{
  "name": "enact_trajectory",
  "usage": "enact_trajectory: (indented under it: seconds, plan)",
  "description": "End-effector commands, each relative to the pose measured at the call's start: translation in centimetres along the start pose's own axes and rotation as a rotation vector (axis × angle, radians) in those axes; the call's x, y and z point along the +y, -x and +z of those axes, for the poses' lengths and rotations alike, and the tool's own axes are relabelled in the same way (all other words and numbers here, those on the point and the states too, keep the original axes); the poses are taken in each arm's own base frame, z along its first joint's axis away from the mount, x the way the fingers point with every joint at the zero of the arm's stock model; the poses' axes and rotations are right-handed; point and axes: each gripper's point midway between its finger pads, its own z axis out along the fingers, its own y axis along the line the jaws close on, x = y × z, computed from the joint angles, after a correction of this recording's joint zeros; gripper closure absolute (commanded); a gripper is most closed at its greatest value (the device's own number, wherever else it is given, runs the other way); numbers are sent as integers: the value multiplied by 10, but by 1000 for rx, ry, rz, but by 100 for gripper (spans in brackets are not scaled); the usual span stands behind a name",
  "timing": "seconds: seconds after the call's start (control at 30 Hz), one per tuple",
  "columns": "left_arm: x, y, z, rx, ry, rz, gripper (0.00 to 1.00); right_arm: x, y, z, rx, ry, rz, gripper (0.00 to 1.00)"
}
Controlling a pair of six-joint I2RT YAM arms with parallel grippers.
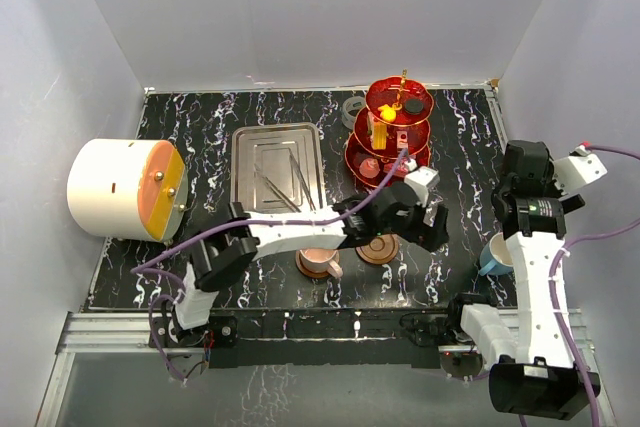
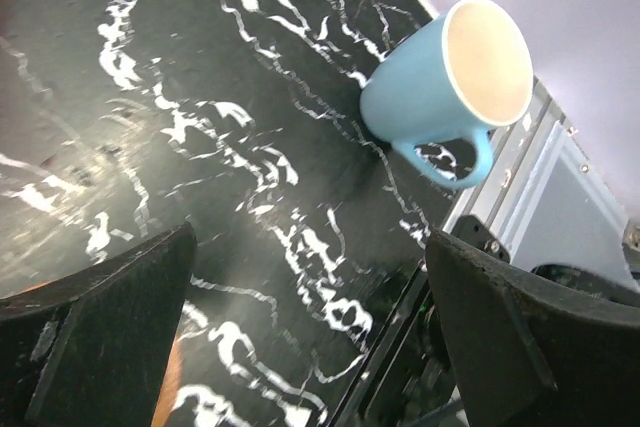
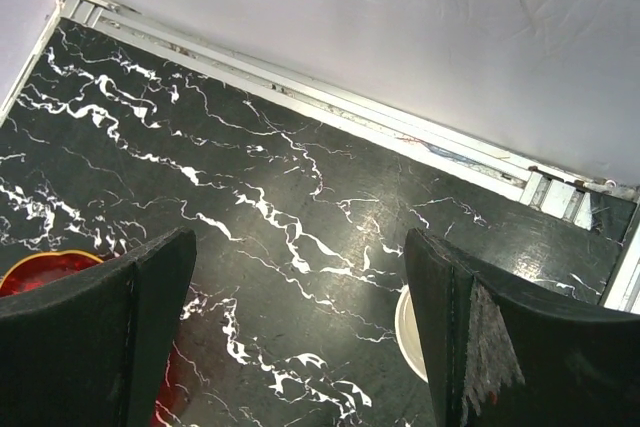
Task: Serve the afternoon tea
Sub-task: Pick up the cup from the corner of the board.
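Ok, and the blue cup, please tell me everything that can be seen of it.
The blue cup is a light blue mug, glossy like glazed ceramic, with a pale cream inside and one loop handle. It looks empty. It stands on its base on the black marbled table, close to the metal rail at the table's edge, its handle turned toward that rail. Only the table touches it; the left gripper is open and apart from it.
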Motion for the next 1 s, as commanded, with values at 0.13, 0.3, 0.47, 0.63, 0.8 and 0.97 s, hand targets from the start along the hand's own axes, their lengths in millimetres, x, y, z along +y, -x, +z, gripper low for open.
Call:
enact_trajectory:
  seconds: [0.13,0.3,0.47,0.63,0.8,0.97]
  plan:
    - [-53,36,39,-98,-99,-107,3,-2,34,-21,-95,49,101,15]
    - [-67,28,71,-38,-132,-134,6,-1,49,-31,-124,76,138,15]
    - [-71,16,89,7,-150,-158,6,0,61,-40,-149,100,169,15]
    - [-94,4,104,98,-253,-148,5,-5,57,-44,-152,113,173,15]
    - [-106,6,109,86,-278,-137,3,-7,49,-42,-142,112,161,15]
    - [-104,0,120,110,-264,-166,7,-3,51,-46,-143,132,164,15]
